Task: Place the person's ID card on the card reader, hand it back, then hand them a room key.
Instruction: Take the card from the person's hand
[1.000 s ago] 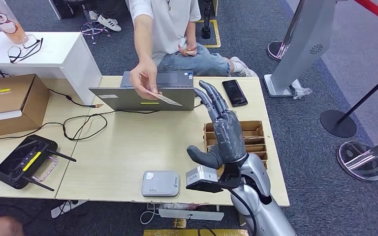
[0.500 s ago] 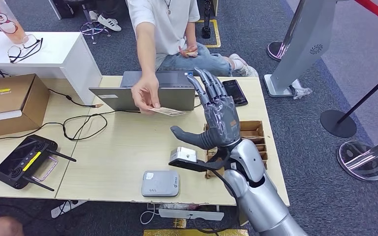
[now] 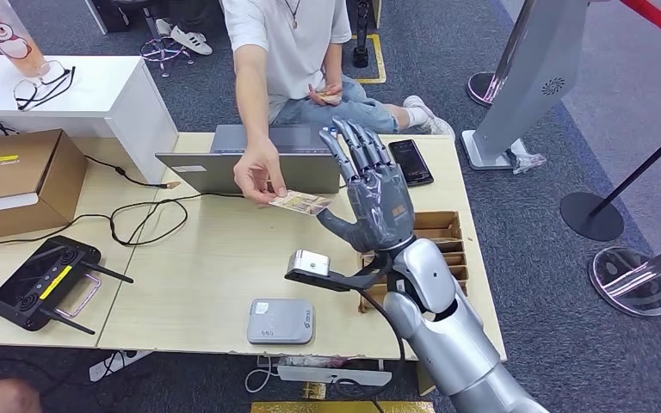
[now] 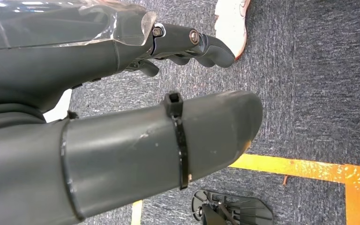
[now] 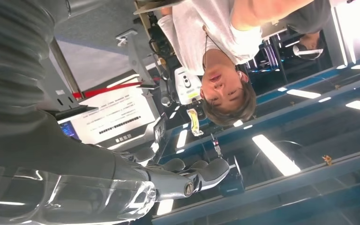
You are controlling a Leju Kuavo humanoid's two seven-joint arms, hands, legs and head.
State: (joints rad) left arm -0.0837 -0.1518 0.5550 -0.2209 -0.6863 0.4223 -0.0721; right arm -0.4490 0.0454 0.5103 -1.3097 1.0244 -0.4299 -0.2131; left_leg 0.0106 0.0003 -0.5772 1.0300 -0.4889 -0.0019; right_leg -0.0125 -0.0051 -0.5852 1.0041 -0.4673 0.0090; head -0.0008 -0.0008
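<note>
The person's hand [image 3: 258,176] holds out the ID card [image 3: 299,203] over the table, in front of the laptop. My right hand [image 3: 370,194] is raised just right of the card, palm toward it and fingers spread upward. Its thumb reaches to the card's near corner; I cannot tell whether they touch. The grey card reader [image 3: 281,321] lies flat near the table's front edge, below the hand. A wooden tray [image 3: 449,232] of slotted key cards sits behind my right forearm. My left hand [image 4: 122,140] hangs over the carpet, fingers [image 4: 192,42] loosely bent, holding nothing.
A laptop [image 3: 224,168] and a black phone [image 3: 410,161] lie at the table's far edge. A cardboard box [image 3: 17,181], cables and a black controller [image 3: 43,280] occupy the left part. Bare tabletop [image 3: 215,258] lies between reader and laptop. Barrier posts stand right.
My right hand has swung left toward the card. The person has lowered the card and brought it closer to my hand.
</note>
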